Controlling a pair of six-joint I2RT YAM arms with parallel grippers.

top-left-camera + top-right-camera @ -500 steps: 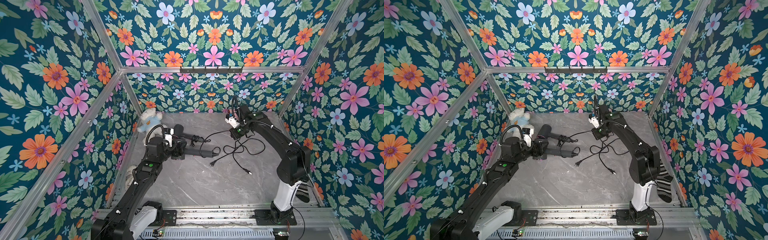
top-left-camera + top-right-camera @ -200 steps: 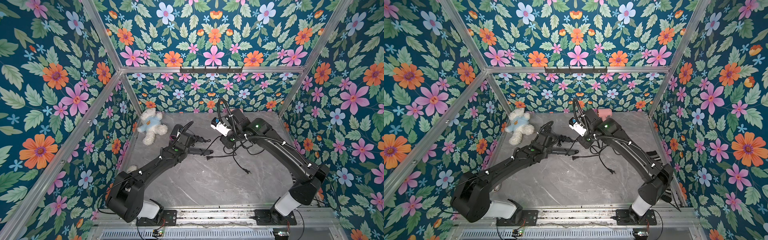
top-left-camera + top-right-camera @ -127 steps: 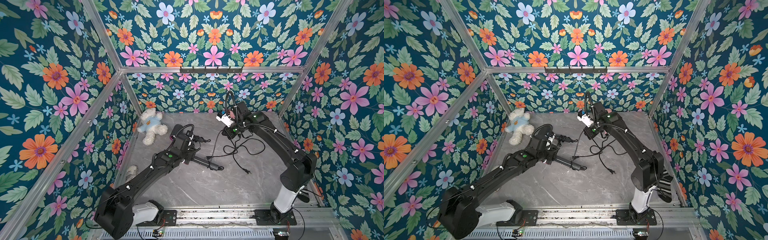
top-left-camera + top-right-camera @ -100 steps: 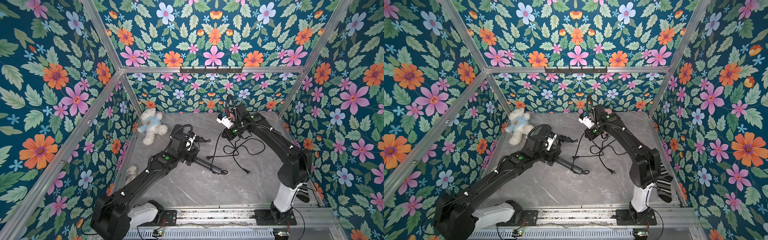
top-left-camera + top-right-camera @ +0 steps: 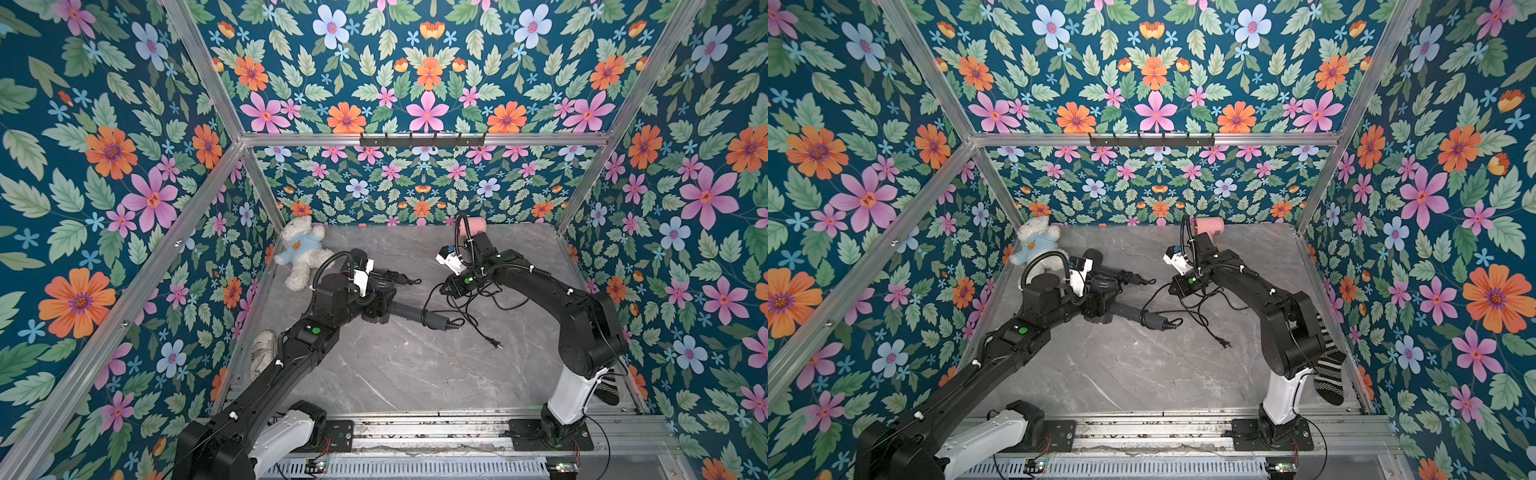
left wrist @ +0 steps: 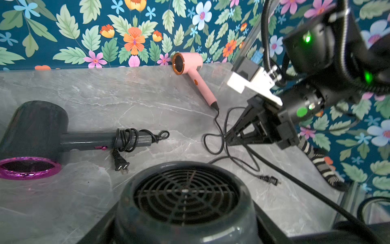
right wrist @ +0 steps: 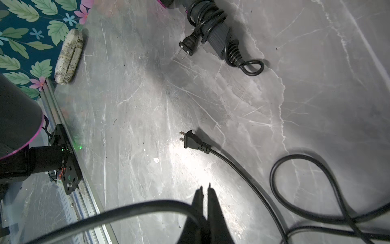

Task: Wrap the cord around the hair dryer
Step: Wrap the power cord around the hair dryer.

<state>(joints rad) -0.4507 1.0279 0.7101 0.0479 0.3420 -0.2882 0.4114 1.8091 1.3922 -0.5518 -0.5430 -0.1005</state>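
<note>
The left gripper (image 5: pixel 375 304) clamps the rigid, probably light hair dryer (image 5: pixel 409 311) by its head; the right gripper (image 7: pixel 204 190) has its jaws pinched together on the limp, springy-looking cord (image 7: pixel 130 209), likely best held near the handle.

We find both top views bright, even and sharp, with soft shadows on the marble table (image 5: pixel 415 374). In the right wrist view, glare whitens the table beside the plug (image 7: pixel 191 140), and the near cord (image 7: pixel 137 206) is a dark blur. In the left wrist view, the close hair dryer (image 6: pixel 185 196) looks soft and dim
</note>
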